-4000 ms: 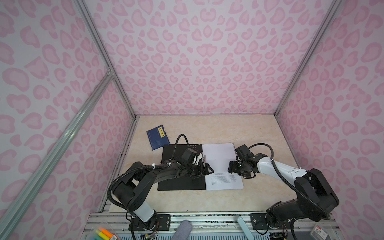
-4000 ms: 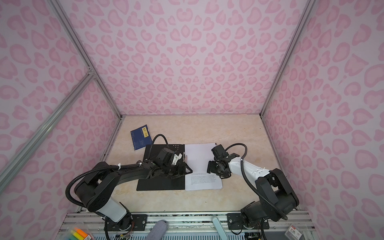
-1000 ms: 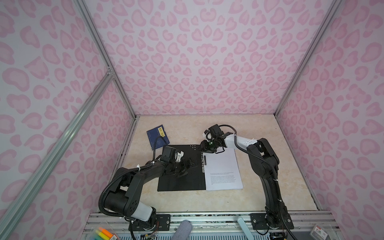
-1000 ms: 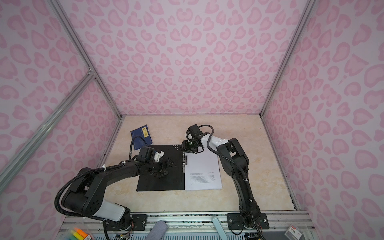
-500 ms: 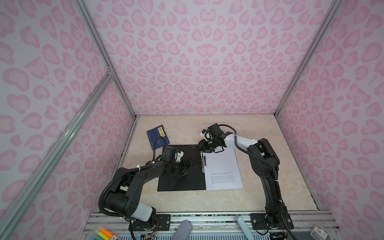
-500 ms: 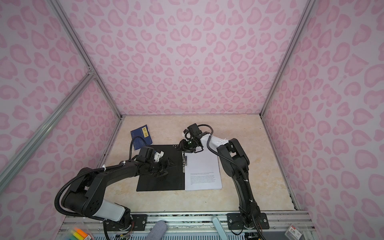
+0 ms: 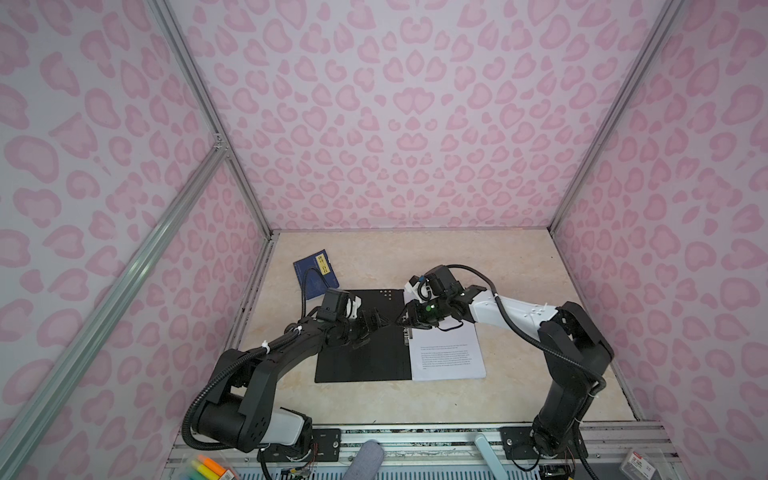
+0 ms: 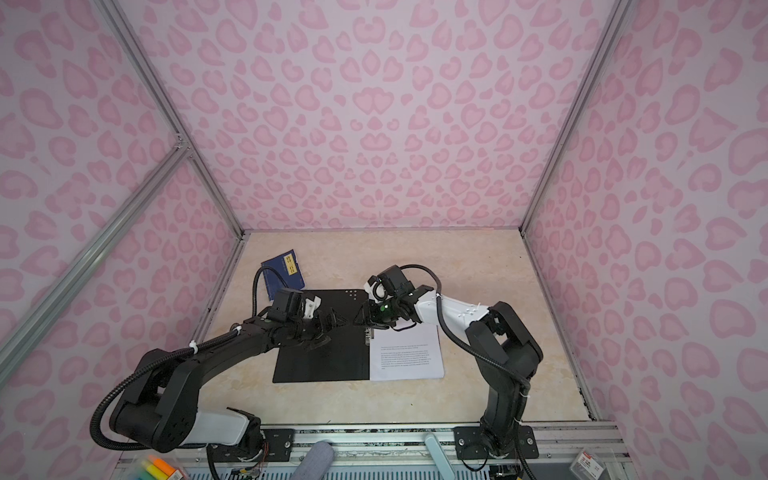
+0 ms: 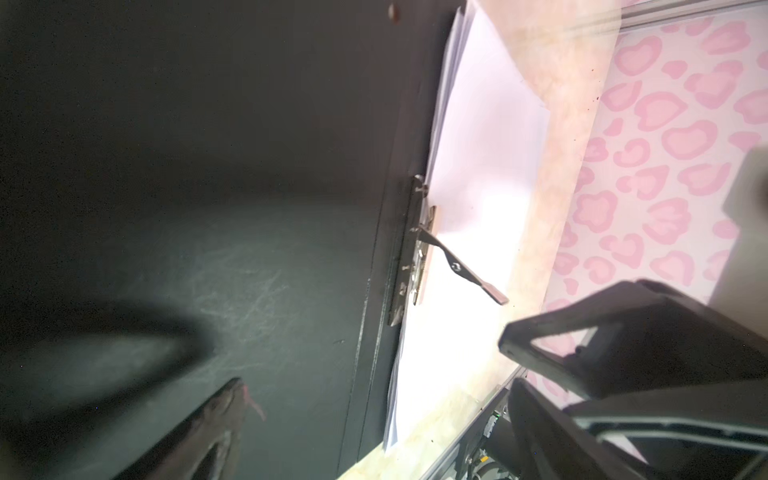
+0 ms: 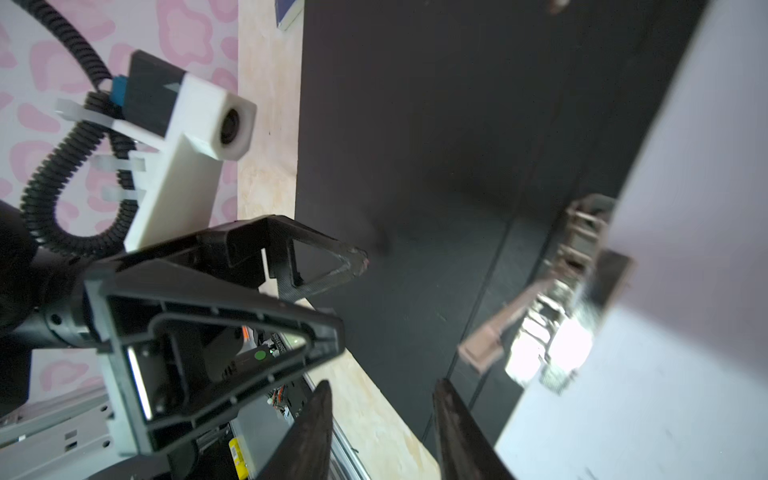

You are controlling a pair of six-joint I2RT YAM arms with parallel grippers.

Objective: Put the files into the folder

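- Folder (image 7: 361, 361) (image 8: 320, 361) lies open and flat near the middle of the table (image 7: 415, 257), black matte inside up, faintly scuffed in the left wrist view (image 9: 208, 166).
- Files (image 7: 446, 357) (image 8: 407, 357) are a white rectangular stack on its right half, with a block of small black text on the top sheet. Their left edge meets the spine.
- Clip (image 7: 406, 334) (image 9: 415, 249) is shiny metal on the spine, its lever tilted up over the sheets.
- Left gripper (image 7: 372, 328) (image 8: 328, 328) hangs over the left flap, fingers (image 10: 324, 266) spread wide and holding nothing.
- Right gripper (image 7: 401, 322) (image 10: 382, 386) is just beside the clip with its fingers partly apart, a clear gap and nothing between them.
- The table is beige and marbled, smooth, with a dark-blue booklet (image 7: 316, 272) near its far left corner, apart from the folder.
- Walls (image 7: 374, 104) are pale pink with darker pink blotches, joined by aluminium frame (image 7: 208, 104) bars.
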